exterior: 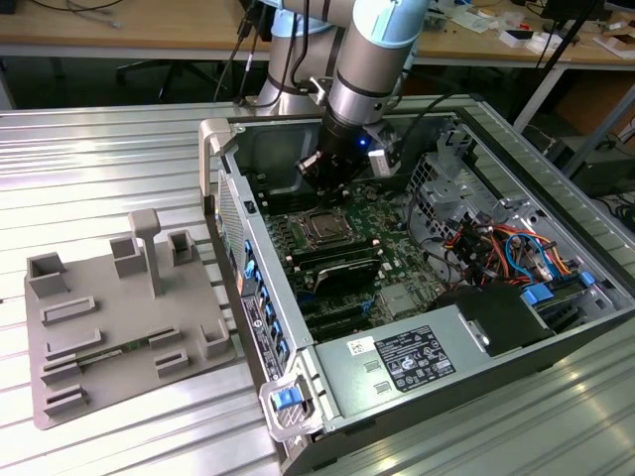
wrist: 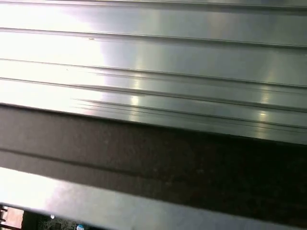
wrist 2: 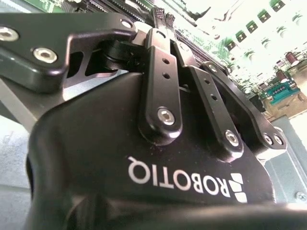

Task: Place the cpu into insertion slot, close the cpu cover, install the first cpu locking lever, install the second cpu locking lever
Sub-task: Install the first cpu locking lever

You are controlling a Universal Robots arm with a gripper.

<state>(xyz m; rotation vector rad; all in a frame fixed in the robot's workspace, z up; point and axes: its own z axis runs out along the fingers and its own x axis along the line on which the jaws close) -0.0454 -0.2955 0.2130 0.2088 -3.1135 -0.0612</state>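
1. The arm's gripper (exterior: 327,177) hung inside the open computer case (exterior: 256,288), low over the green motherboard (exterior: 392,213). Its jaws were together and carried nothing.
2. The insertion slot (exterior: 322,228), a dark square with a silvery rim, lay just beside the jaws, on their camera-facing side in the exterior view. They were near it but apart from it. Whether the cpu sat in it could not be made out.
3. Long black memory slots (exterior: 337,268) ran past the socket, on the side away from the jaws.
4. Farther off on that same side sat the grey power supply (exterior: 397,362), which bore a black printed label and smaller stickers.
5. A bundle of coloured cables (exterior: 506,248) lay well to the exterior view's right of the jaws.
6. In the second wrist view, the gripper (wrist 2: 162,17) showed a black body with white lettering, seen upside down, and bolted linkage bars that converged towards the board.
7. Well to the exterior view's left of the jaws, outside the case, a grey parts fixture (exterior: 119,317) rested on the ribbed metal desk (exterior: 89,159).
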